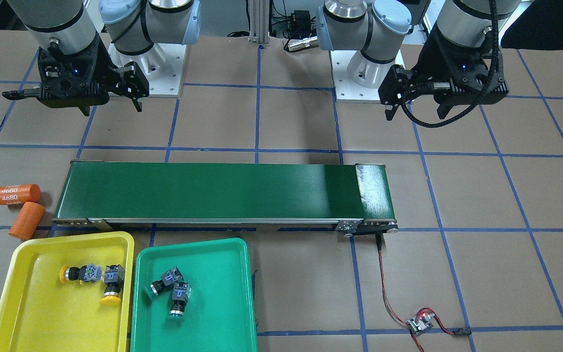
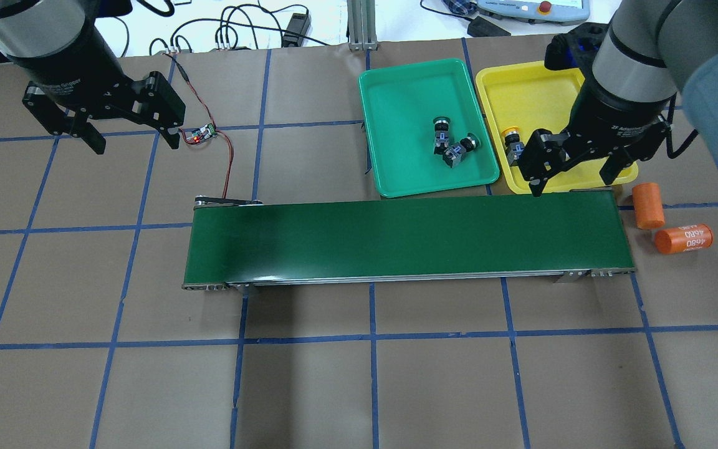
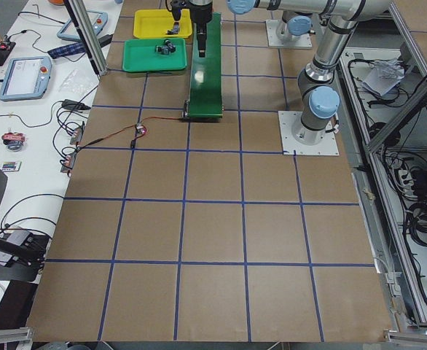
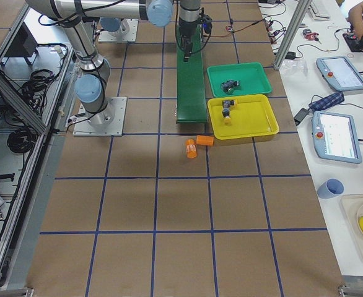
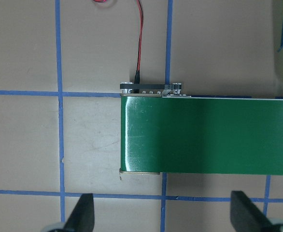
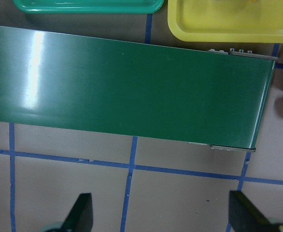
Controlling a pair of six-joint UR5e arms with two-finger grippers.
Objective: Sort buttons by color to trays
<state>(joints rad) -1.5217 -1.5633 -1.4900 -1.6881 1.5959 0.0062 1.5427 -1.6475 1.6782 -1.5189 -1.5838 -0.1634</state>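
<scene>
The yellow tray holds two yellow-capped buttons lying on their sides. In the green tray beside it lie two green-capped buttons, touching each other. My right gripper hangs open and empty high above the belt's long edge away from the trays, near the belt's end; it hides part of the yellow tray, so only one yellow button shows from overhead. My left gripper is open and empty, high above the table beyond the belt's other end. Both wrist views show spread fingertips with nothing between them.
A long dark green conveyor belt lies across the middle, next to both trays. Two orange cylinders marked 4680 rest by its end near the yellow tray. A small circuit board with red wires sits past the other end.
</scene>
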